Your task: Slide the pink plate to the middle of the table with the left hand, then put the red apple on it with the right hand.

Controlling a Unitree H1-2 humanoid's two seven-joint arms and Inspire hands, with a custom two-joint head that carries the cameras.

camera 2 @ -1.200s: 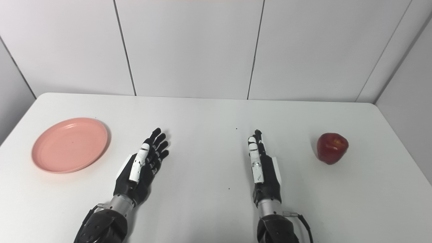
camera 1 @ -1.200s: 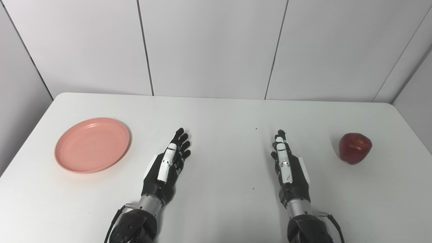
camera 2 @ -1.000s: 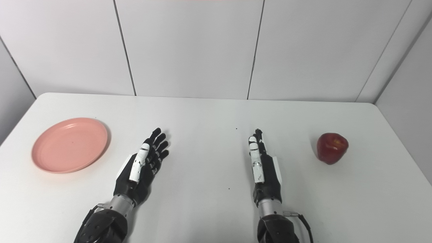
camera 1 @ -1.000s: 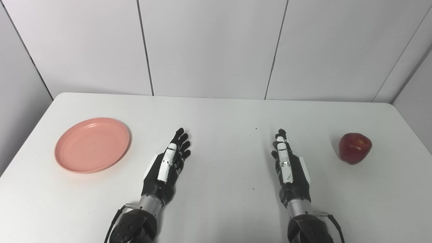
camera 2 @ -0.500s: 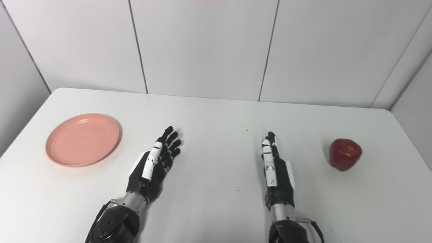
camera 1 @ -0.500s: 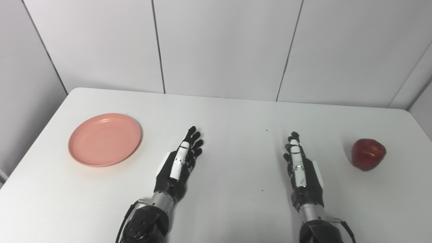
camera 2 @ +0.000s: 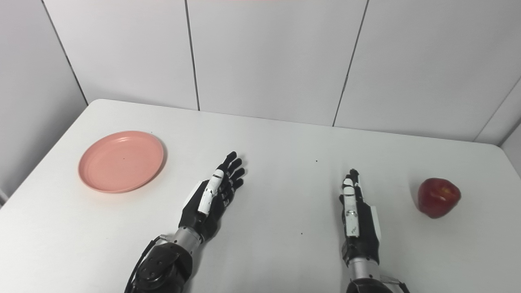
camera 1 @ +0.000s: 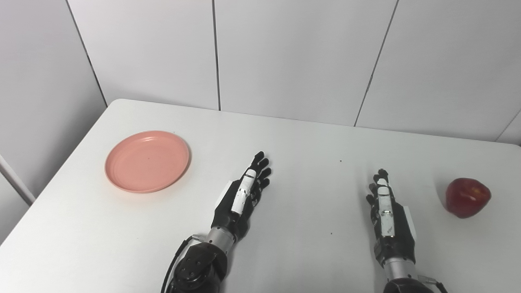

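Left eye view: the pink plate (camera 1: 147, 161) sits far left on the white worktop (camera 1: 305, 134), and the left robot hand (camera 1: 242, 198) lies near it, fingers spread, holding nothing. Right eye view: the right robot hand (camera 2: 358, 219) looks edge-on, fingers straight and seemingly empty; the red apple (camera 2: 439, 197) rests apart, far right.

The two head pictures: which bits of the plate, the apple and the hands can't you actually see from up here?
- Left hand and right hand: both views show them edge-on; the sides turned away are hidden.
- Red apple: its far side and base are hidden by its own body.
- Pink plate: its underside lies against the table.
- Both arms: cut off by the bottom edge.
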